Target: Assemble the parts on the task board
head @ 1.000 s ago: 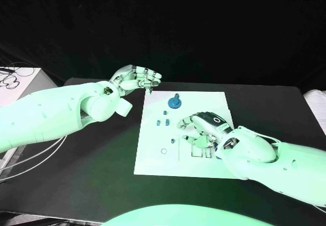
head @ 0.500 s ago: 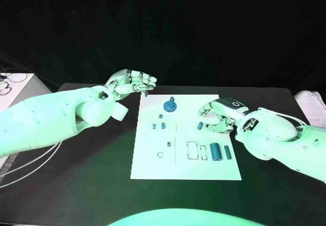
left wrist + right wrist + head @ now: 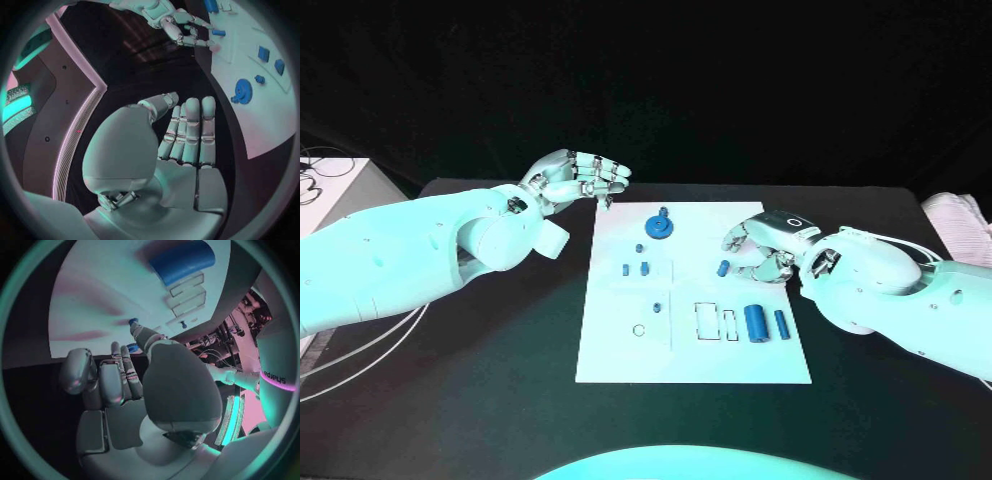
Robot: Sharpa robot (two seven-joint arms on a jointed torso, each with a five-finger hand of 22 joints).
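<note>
The white task board (image 3: 689, 355) lies mid-table. On it are a round blue part (image 3: 658, 227), two small blue pieces (image 3: 636, 268), a tiny piece (image 3: 655, 306), a ring (image 3: 639, 329), two outlined slots (image 3: 718, 321), a blue cylinder (image 3: 757, 321) and a thinner one (image 3: 782, 322). My right hand (image 3: 764, 244) hovers at the board's right edge, its curled fingertips beside a short blue piece (image 3: 724, 267) that lies on the board (image 3: 219, 32); it holds nothing. My left hand (image 3: 580, 177) is raised off the board's far left corner, fingers curled in, with nothing visible in it (image 3: 187, 135).
A white box (image 3: 329, 195) with cables stands at the table's left edge. Pale cloth (image 3: 963, 215) lies at the right edge. Bare black table (image 3: 473, 340) surrounds the board.
My right hand moved off the slots near the board's front and drew back to its right edge, uncovering the two cylinders. The view shifted. My left hand barely moved.
</note>
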